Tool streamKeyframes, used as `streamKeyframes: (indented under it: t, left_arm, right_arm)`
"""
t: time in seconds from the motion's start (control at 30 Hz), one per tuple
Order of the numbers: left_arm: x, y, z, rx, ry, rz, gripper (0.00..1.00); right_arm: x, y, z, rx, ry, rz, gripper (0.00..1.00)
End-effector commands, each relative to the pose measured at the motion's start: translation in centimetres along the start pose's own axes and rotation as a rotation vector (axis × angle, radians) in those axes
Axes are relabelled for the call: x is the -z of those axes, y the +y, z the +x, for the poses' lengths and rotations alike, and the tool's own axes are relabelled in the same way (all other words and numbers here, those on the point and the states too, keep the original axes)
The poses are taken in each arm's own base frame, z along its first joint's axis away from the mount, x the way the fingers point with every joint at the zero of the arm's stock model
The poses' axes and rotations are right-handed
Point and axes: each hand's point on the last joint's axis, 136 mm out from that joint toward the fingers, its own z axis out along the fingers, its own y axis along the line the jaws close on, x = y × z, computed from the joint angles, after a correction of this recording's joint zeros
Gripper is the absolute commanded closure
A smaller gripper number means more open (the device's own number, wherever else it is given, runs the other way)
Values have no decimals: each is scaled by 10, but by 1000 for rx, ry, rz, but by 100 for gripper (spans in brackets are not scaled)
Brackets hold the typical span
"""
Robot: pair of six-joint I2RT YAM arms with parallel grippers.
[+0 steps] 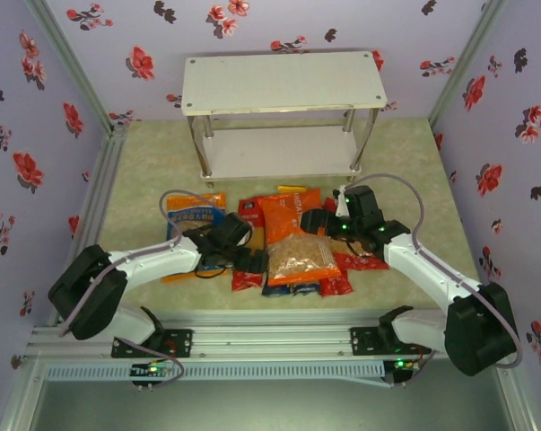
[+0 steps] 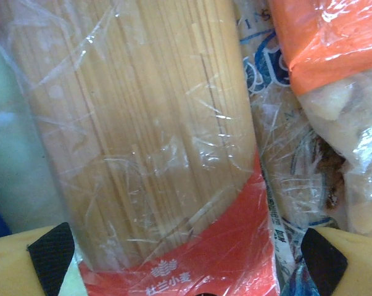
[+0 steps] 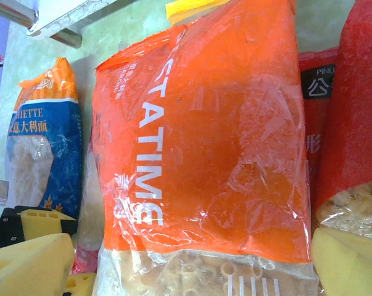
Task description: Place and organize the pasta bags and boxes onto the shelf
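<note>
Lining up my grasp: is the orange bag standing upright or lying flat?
Lying flat. The orange bag shows most of its printed face and clear pasta window to the overhead camera, resting over red packs.

Shiny film near at hand, dull boards and bright metal at the far side.
The orange bag is glossy, crinkled plastic with a clear window; the spaghetti pack wears thin clear film, creased and catching light. The far shelf has matt white boards on polished metal legs. The table looks smooth, matt, mottled green; the near rail is dull silvery metal.
</note>
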Motion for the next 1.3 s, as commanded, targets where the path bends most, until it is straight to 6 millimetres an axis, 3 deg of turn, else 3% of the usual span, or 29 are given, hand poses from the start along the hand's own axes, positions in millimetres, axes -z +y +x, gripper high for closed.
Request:
streamKeyframes:
  t: [0.0, 0.23, 0.6, 0.87, 0.93, 1.07, 1.27]
  left_arm:
    - [-9, -7, 6, 21, 41, 26, 0]
    - [-20, 2, 14, 21, 95, -24, 0]
    - [-14, 30, 20, -23, 126, -186, 0]
    - [-26, 32, 23, -21, 147, -194, 2]
    - [-28, 30, 21, -22, 143, -190, 8]
    - [-28, 29, 21, -23, 150, -191, 35]
    - [-21, 26, 17, -24, 143, -184, 51]
  right_arm:
    - [4, 5, -3, 3, -12, -8, 1]
    - [4, 3, 0, 1, -8, -2, 1]
    - [2, 1, -1, -1, -10, 6, 1]
    - [-1, -1, 1, -8, -1, 11, 1]
    - [-1, -1, 1, -9, -2, 11, 1]
    - [-1, -1, 0, -11, -3, 12, 1]
    - [-1, 0, 0, -13, -4, 8, 1]
